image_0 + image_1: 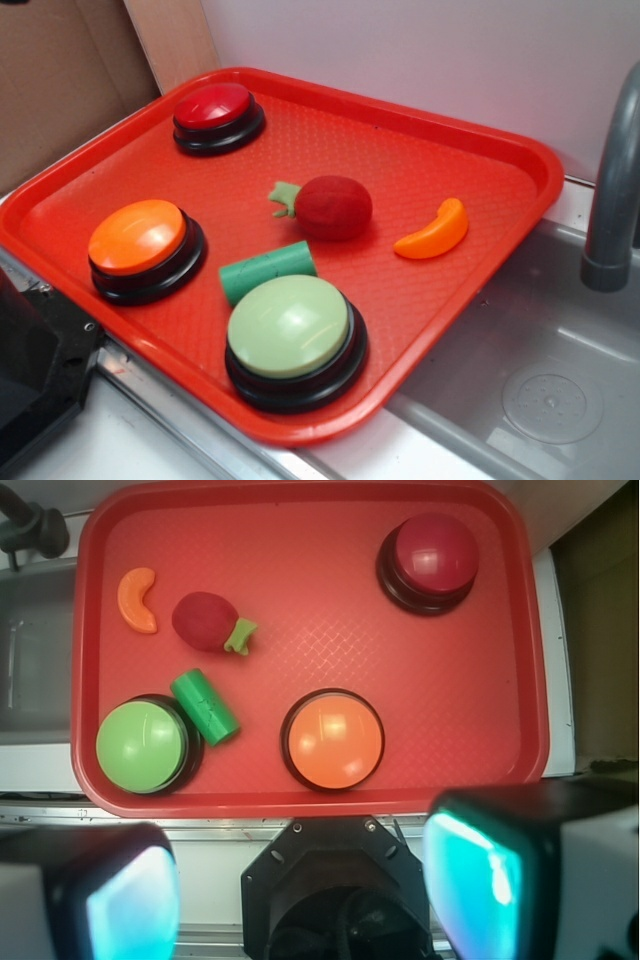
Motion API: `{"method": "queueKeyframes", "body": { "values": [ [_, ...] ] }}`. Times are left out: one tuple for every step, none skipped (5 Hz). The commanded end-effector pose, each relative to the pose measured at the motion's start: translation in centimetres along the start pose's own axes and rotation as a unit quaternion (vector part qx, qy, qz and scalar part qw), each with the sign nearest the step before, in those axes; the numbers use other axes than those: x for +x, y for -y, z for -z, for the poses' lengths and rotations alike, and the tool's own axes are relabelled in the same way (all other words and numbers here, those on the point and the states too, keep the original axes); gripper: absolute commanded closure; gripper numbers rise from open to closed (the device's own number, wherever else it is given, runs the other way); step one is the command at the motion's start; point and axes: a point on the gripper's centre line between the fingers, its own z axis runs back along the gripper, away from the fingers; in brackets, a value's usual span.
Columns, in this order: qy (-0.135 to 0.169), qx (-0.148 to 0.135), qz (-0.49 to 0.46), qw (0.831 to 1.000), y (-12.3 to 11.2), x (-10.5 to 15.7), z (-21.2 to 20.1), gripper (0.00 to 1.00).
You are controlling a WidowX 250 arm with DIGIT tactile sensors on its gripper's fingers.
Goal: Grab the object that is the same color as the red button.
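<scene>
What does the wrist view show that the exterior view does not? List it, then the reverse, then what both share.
Only the wrist view: the tool with its two glowing teal fingertips, spread wide and empty, hanging off the tray's near edge.

Only the exterior view: the round drain of the grey sink basin.

Both: the red tray, the red button, orange button, green button, red toy fruit, orange crescent, green cylinder, grey sink basin and grey faucet.

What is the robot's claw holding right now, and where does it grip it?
Nothing. The gripper is open with an empty gap between its fingers, back from the tray. The red fuzzy fruit lies untouched on it.
</scene>
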Motion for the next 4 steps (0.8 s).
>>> {"method": "queueKeyframes", "body": {
  "values": [
    [0.000, 0.000, 0.000, 1.000, 0.0, 0.0, 0.0, 0.00],
    [0.042, -0.019, 0.059, 0.997, 0.8, 2.3, 1.2, 0.00],
    [0.057, -0.015, 0.074, 0.996, 1.6, 3.5, 2.5, 0.00],
    [0.086, 0.003, 0.136, 0.987, 3.2, 5.8, 5.0, 0.00]
  ]
}}
